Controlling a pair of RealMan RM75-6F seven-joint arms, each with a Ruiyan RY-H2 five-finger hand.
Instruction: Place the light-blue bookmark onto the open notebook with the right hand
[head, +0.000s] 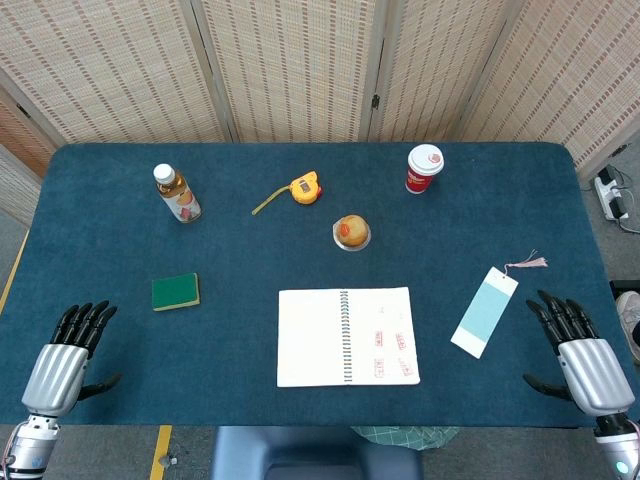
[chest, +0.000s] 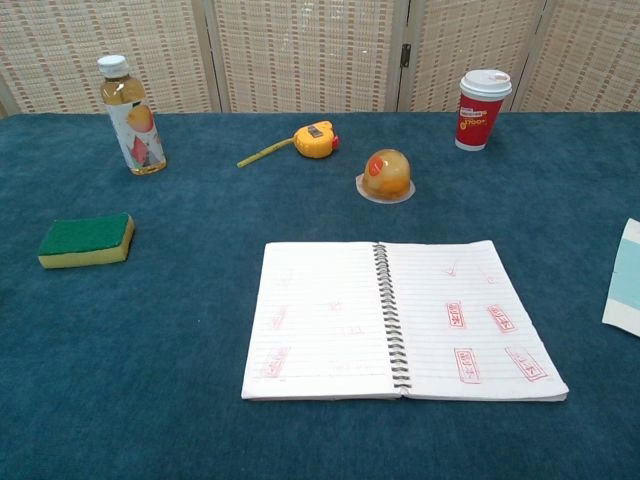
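The light-blue bookmark (head: 485, 311) with a pink tassel lies flat on the blue table, right of the open spiral notebook (head: 345, 336). In the chest view only its left edge, the bookmark (chest: 626, 278), shows at the frame's right border, beside the notebook (chest: 400, 318). My right hand (head: 577, 349) hovers near the table's front right corner, just right of the bookmark, fingers spread and holding nothing. My left hand (head: 68, 347) hovers at the front left, fingers apart and empty. Neither hand shows in the chest view.
A green-and-yellow sponge (head: 175, 292) lies left of the notebook. Further back stand a juice bottle (head: 177, 194), a yellow tape measure (head: 303, 189), an orange jelly cup (head: 351, 233) and a red paper cup (head: 424, 168). Woven screens close the back.
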